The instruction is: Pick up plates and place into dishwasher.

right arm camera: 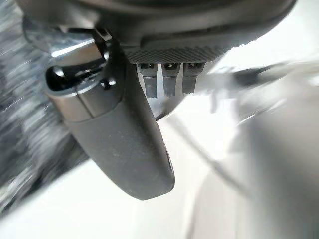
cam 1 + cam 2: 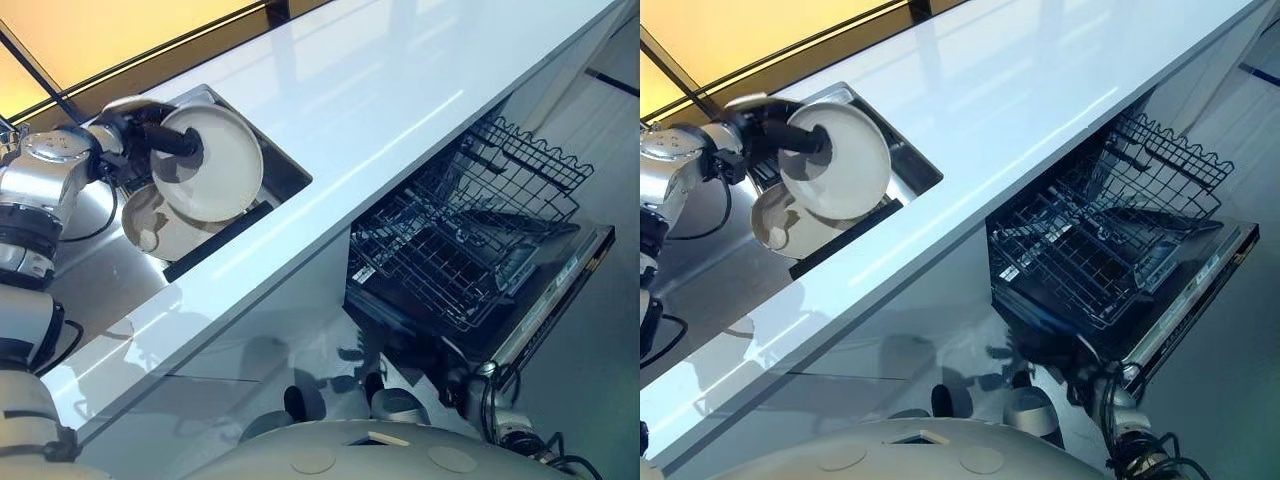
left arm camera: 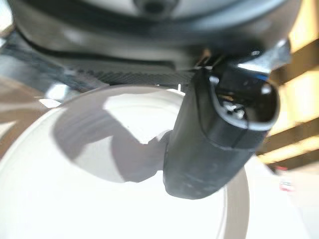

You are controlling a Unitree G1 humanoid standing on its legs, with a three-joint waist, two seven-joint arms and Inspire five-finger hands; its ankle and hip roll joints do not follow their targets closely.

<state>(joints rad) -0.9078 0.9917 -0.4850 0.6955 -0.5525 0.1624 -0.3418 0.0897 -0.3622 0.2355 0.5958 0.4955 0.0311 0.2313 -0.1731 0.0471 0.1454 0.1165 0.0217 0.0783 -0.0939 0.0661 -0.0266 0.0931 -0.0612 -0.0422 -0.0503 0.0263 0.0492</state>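
My left hand (image 2: 150,135) holds a white plate (image 2: 215,165) tilted on edge above the sink (image 2: 285,172). Its thumb (image 3: 214,144) presses on the plate's face (image 3: 99,199), and the fingers are behind the plate. A second white plate (image 2: 160,232) lies in the sink under the held one. To the right and below the counter, the dishwasher stands open with its dark lower rack (image 2: 450,260) pulled out over the door (image 2: 560,295). My right hand (image 1: 124,144) hangs low with nothing in it, its thumb standing out.
The long white counter (image 2: 380,90) runs between the sink and the dishwasher. An upper wire rack (image 2: 530,160) juts out just under the counter's edge. Grey floor lies beyond the open door.
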